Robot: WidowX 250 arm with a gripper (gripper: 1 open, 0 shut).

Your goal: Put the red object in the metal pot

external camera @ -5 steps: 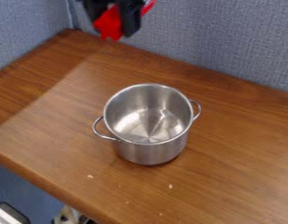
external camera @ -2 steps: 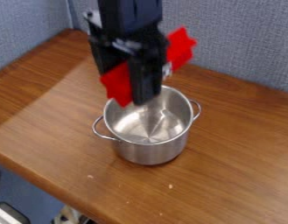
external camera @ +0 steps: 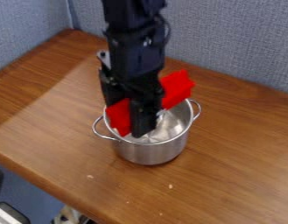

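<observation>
fingers [external camera: 144,114] gripping one red object [external camera: 172,87], one metal pot [external camera: 152,149]

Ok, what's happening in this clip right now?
A single robot arm is carrying the red object clamped crosswise in its fingers, and has it right over the open mouth of the metal pot, which sits on the wooden table. The fingers reach down to about the rim. The object is still gripped, one end sticking out to the side, so the drop into the pot is not yet done.
</observation>
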